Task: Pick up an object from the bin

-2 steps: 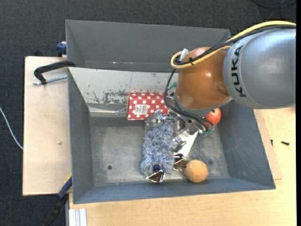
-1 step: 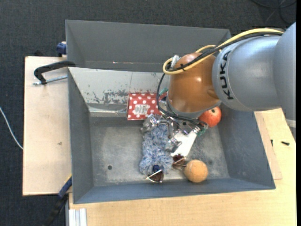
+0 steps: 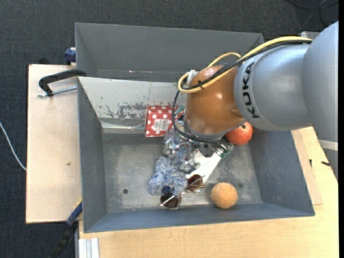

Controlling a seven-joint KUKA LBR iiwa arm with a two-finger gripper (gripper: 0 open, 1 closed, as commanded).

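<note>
The grey bin (image 3: 123, 163) holds a small heap at the middle of its floor, with a few loose things around it. The arm (image 3: 290, 85) comes in over the bin's right edge and bends down toward the middle, its orange wrist cover (image 3: 209, 104) facing up and a yellow cable (image 3: 215, 63) looped over it. The gripper (image 3: 194, 147) hangs below the cover, low over the back end of the heap. The cover hides its jaws, so I cannot tell whether they are apart or together.

Just under the gripper lie one white flat piece (image 3: 208, 165) and one crinkled silvery piece (image 3: 176, 144). One blue-and-white fabric bundle (image 3: 164, 175) stretches from them toward the front edge. One red box with white dots (image 3: 160, 120) leans at the back wall, left of the gripper. There are two balls: a red-orange ball (image 3: 240, 135) by the wrist's right side and an orange ball (image 3: 223, 195) near the front edge. One pair of sunglasses (image 3: 181, 192) lies at the heap's front end.
</note>
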